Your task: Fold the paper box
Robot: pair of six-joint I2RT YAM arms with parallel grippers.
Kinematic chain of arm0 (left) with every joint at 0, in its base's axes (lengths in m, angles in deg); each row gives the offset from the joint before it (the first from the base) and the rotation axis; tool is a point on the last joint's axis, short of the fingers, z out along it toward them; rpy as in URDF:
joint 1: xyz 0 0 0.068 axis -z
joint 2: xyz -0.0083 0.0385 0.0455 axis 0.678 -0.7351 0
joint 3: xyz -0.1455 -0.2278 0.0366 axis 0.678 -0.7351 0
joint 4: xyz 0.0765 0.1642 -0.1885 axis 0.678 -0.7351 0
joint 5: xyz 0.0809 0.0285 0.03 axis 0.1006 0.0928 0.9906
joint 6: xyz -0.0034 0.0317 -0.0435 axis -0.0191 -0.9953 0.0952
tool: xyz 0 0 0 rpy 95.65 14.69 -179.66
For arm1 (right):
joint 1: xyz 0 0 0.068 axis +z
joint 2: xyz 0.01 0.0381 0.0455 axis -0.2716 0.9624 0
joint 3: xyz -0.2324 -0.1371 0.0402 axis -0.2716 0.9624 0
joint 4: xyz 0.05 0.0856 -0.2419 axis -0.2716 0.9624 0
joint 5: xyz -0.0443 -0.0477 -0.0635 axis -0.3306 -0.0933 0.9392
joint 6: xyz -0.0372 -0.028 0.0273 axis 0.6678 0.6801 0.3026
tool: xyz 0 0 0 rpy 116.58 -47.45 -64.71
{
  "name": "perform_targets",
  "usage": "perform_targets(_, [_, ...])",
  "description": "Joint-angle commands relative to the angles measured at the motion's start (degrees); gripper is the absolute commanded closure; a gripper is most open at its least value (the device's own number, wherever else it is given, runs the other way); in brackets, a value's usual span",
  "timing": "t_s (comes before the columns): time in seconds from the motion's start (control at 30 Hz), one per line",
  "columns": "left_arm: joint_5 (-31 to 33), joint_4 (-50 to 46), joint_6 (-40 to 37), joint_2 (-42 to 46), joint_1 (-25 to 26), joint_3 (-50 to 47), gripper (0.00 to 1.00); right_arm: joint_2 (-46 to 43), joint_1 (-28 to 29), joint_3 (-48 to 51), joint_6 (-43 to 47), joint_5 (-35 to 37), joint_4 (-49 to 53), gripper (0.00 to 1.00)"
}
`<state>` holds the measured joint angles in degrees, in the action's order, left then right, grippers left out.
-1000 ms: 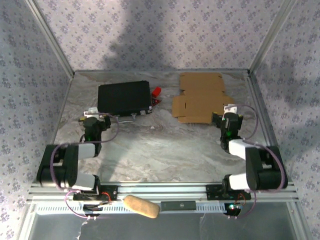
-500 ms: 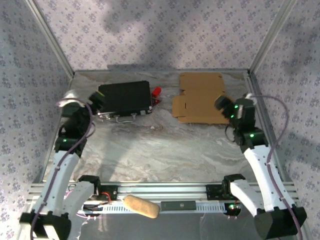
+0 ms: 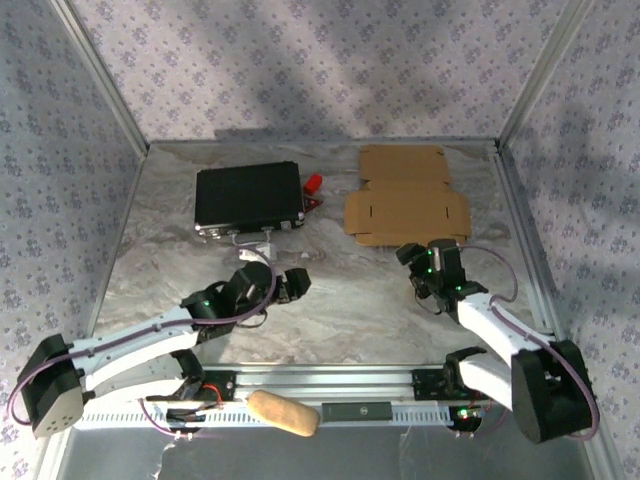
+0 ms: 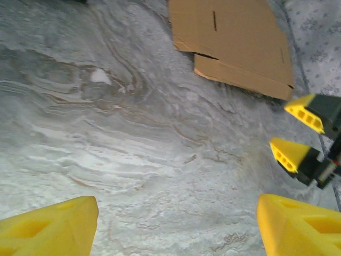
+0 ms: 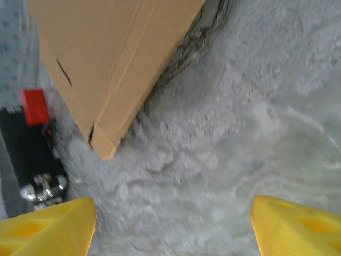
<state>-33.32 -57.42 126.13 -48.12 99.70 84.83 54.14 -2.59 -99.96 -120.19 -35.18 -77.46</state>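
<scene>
Grey marbled worktop (image 3: 330,310), floral-wallpaper walls (image 3: 300,60); flat brown cardboard paper box (image 3: 405,200) far right; left claw (image 4: 178,216) and right claw (image 5: 170,218) both released, empty.

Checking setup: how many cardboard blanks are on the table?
1. The paper box lies flat far right on the table, beside the black case. Stacked ones would be hidden.

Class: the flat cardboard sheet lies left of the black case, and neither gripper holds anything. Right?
No. The top external view shows the paper box lying right of the black case, not left. The left gripper and right gripper hold nothing.
</scene>
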Motion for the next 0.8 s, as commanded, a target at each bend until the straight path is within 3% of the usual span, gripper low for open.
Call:
perform_targets(0.0, [3.22,5.51,0.49,-1.09,2.02,1.80,0.23,3.53,-2.99,-0.42,-4.76,-3.78,-13.54,0.23])
perform_targets(0.33, [3.21,8.22,0.01,-1.92,3.15,2.01,0.25,20.06,-9.44,-3.37,-9.66,-9.12,-25.60,0.28])
perform_targets(0.77, [3.67,7.99,-1.53,-0.61,4.78,2.89,0.31,29.29,-11.40,-6.30,-12.35,-9.75,-33.36,0.44])
